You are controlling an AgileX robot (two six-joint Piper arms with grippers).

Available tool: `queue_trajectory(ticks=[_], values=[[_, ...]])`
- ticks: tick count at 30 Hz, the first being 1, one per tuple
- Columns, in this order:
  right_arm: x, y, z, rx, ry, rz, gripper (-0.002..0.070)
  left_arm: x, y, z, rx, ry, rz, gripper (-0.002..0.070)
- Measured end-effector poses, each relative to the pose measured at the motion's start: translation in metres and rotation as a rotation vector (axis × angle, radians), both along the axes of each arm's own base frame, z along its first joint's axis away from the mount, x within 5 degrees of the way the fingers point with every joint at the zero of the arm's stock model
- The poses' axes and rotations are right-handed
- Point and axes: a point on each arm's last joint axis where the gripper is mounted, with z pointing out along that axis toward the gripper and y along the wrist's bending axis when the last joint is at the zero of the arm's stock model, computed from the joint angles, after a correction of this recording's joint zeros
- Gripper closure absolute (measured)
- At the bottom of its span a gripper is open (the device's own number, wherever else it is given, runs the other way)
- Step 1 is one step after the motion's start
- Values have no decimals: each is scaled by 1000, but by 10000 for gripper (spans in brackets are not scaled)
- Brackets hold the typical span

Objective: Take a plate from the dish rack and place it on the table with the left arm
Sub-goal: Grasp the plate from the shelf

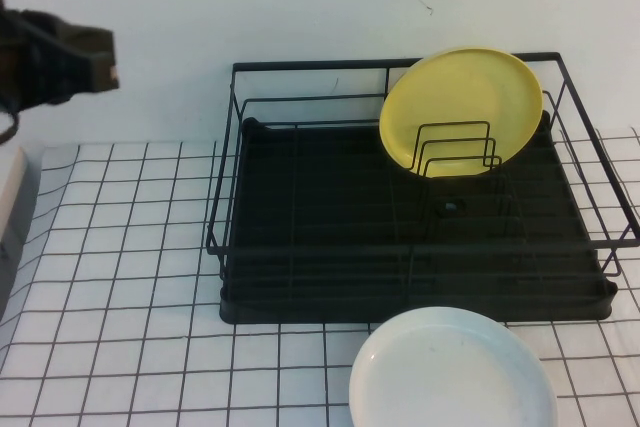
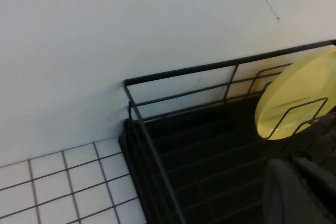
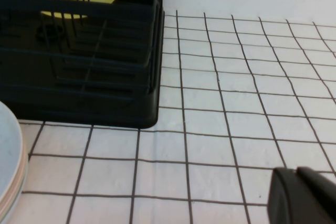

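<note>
Plate (image 1: 462, 107) stands on edge in the far right part of the dish rack (image 1: 300, 247), leaning among the upright wire dividers (image 1: 455, 152), its yellow face turned toward the near side; a white plate (image 1: 452, 372) lies flat on the table (image 1: 120, 277) just in front of the rack. Left gripper (image 1: 95, 57) hangs raised at the far left, well apart from the rack, so the plate lies away to its right, across the rack's width; it is closed. Right gripper (image 3: 304, 195) sits low near the table on the rack's right side, equally closed. Judging by this, the left arm must travel rightward over the rack and take the plate by its left rim, since the plate's flat plane runs roughly left to right.
</note>
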Motion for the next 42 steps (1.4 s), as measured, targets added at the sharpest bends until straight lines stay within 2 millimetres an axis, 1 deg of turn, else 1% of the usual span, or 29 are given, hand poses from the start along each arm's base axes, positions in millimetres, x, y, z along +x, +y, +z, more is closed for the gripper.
queue_trajectory(ticks=[3,5,8,11,12,14,16,17,19,20,21,23,25,30,42], values=[[0,0,0,0,0,0,679,39,-13,-1,7,55,-82,678],[0,0,0,0,0,0,679,58,-28,-2,28,67,-149,678],[0,0,0,0,0,0,679,82,-59,-7,96,49,-266,678],[0,0,0,0,0,0,679,102,-96,-25,192,15,-386,678],[0,0,0,0,0,0,679,107,-104,-32,223,7,-417,675],[0,0,0,0,0,0,679,119,-123,-48,307,-22,-491,641],[0,0,0,0,0,0,679,128,-138,-62,357,-36,-545,568],[0,0,0,0,0,0,679,133,-144,-68,378,-43,-565,508],[0,0,0,0,0,0,679,142,-151,-76,408,-68,-584,379],[0,0,0,0,0,0,679,149,-155,-79,417,-83,-584,295],[0,0,0,0,0,0,679,154,-157,-81,423,-97,-578,238],[0,0,0,0,0,0,679,162,-161,-85,430,-115,-570,186],[0,0,0,0,0,0,679,172,-165,-90,434,-125,-562,178],[0,0,0,0,0,0,679,190,-174,-107,402,-112,-547,194],[0,0,0,0,0,0,679,219,-189,-137,348,-137,-530,197]])
